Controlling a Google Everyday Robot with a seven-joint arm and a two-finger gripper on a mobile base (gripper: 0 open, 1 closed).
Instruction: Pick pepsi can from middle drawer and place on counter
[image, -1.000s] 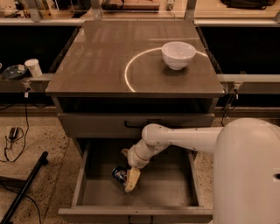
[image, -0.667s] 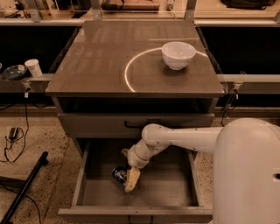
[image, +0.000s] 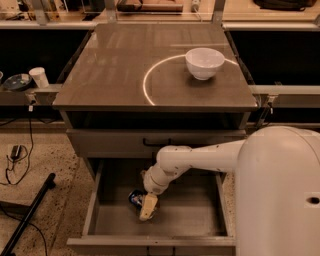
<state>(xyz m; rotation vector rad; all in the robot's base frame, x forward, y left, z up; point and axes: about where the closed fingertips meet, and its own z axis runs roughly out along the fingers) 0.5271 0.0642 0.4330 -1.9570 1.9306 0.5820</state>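
The big white robot arm (image: 200, 155) reaches down from the right side. Its body fills the bottom right of the view.

Next biggest is the counter (image: 115, 75). It is a flat, shiny grey-brown tabletop with one bright white arc (image: 146, 85) on it.

Below the near edge of the tabletop is a closed drawer front (image: 110, 142) with a black handle. Under that, the middle drawer (image: 190, 215) is pulled out toward us. Its grey floor is mostly bare.

One white bowl (image: 204, 62) sits on the tabletop near the far right corner.

One pepsi can (image: 134, 198) lies in the middle drawer, a bit left of the middle of the tabletop's near edge. It looks tipped over on its side.

The gripper (image: 148, 207) is down in the drawer, touching the can or just beside it on the can's right. The jaws are spread, not pinching the can.

I think the robot is at the grabbing step. Next it needs a firm hold on the can. Then it must lift the can straight up, clear the drawer wall and the tabletop's near edge, and set it down on a bare part away from the bowl.
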